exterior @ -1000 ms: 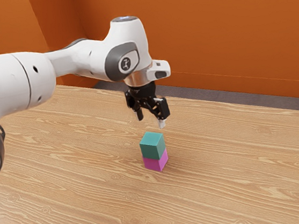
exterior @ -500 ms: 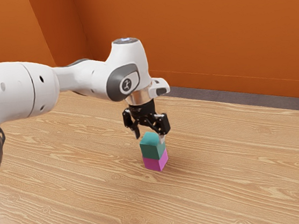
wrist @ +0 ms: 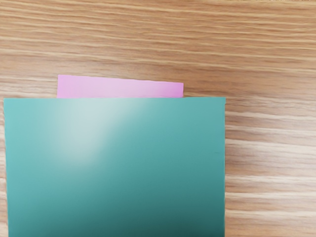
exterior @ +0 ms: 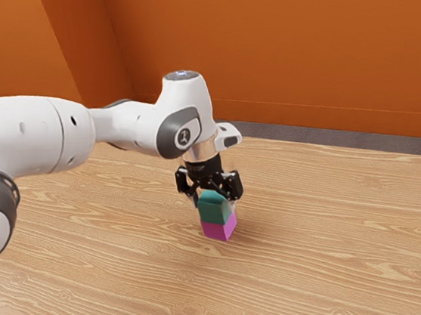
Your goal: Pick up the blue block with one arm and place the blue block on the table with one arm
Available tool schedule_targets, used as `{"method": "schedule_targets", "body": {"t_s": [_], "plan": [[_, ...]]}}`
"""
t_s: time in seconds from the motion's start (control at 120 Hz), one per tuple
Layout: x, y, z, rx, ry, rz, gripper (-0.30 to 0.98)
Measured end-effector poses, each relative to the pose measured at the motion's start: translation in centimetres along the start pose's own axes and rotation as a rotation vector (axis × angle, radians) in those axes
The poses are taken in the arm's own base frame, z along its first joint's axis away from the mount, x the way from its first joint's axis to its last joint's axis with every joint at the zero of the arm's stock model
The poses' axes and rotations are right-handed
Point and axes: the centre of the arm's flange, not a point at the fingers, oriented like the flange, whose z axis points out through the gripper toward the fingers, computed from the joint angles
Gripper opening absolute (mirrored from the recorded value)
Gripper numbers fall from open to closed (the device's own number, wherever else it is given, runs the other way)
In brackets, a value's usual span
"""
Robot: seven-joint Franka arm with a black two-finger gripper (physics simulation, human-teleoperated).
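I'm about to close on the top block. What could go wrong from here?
The open gripper straddles the blue block; closing unevenly might push it sideways. It rests directly on the pink block, so a low grip or a sideways pull could drag or topple that too.

Saw a smooth teal-blue cubic block (exterior: 214, 212) resting upright on a magenta cubic block (exterior: 217, 230), above the wood-grained table (exterior: 343, 249).

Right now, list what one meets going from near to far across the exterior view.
Near part of the wooden table → magenta block, teal block on top → grey floor → orange wall.
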Motion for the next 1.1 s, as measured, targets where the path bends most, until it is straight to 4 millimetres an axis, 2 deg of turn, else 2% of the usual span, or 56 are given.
{"method": "schedule_targets", "body": {"t_s": [0.583, 0.808, 0.933, 1.0, 1.1], "plan": [[0.8, -0.9, 1.3, 0.011, 0.014, -0.02, 0.66], [0.9, -0.8, 1.3, 0.01, 0.023, -0.014, 0.42], [1.0, -0.8, 1.2, 0.013, 0.027, -0.011, 0.39], [1.1, -0.8, 0.8, 0.014, 0.037, -0.009, 0.37], [2.2, -0.4, -2.3, 0.027, 0.101, 0.012, 0.33]]}}
